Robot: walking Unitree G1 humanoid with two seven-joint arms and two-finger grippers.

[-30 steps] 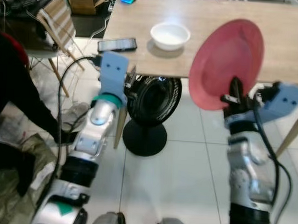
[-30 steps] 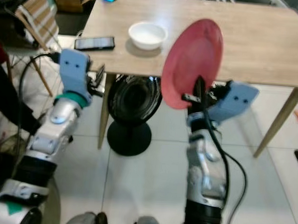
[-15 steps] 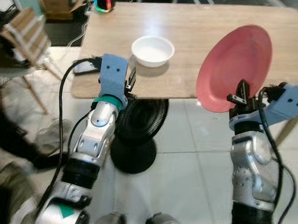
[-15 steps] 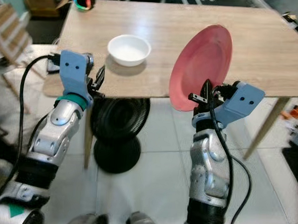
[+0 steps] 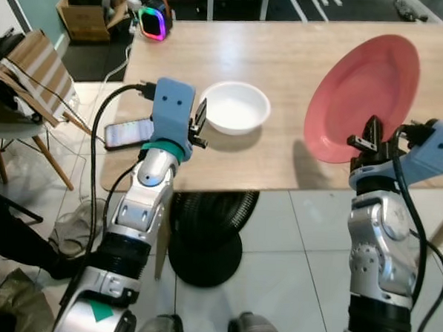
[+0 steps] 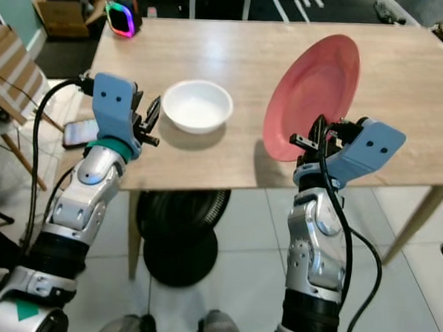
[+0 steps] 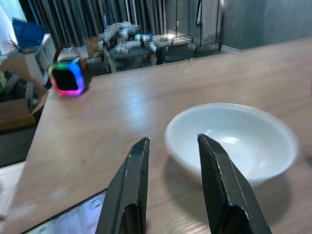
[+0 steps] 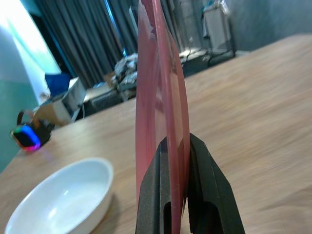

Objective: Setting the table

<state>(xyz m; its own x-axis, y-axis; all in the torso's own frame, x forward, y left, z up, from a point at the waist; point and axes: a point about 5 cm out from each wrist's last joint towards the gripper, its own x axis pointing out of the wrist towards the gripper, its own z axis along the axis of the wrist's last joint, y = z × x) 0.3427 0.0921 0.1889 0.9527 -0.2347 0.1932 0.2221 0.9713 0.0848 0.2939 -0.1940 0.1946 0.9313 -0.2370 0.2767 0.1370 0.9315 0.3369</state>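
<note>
A red plate [image 5: 363, 96] stands on edge above the near right part of the wooden table [image 5: 302, 51], with my right gripper [image 5: 371, 140] shut on its lower rim; the right wrist view shows the plate [image 8: 158, 97] clamped edge-on between both fingers [image 8: 152, 195]. A white bowl [image 5: 235, 107] rests on the table left of the plate. My left gripper [image 5: 199, 124] hovers open at the bowl's left side, close to its rim, nothing between its fingers [image 7: 134, 185]. The bowl [image 7: 233, 139] sits just beyond them in the left wrist view.
A black phone [image 5: 127, 132] lies at the table's near left corner. A glowing speaker [image 5: 155, 21] stands at the far left corner. A black fan [image 5: 207, 228] sits under the table. A folding chair [image 5: 33, 74] and cardboard box [image 5: 88, 10] stand to the left.
The camera has moved closer, so the table now reaches under both grippers. The plate, still gripped, is now over the tabletop instead of in front of its edge. The left gripper is nearer the bowl.
</note>
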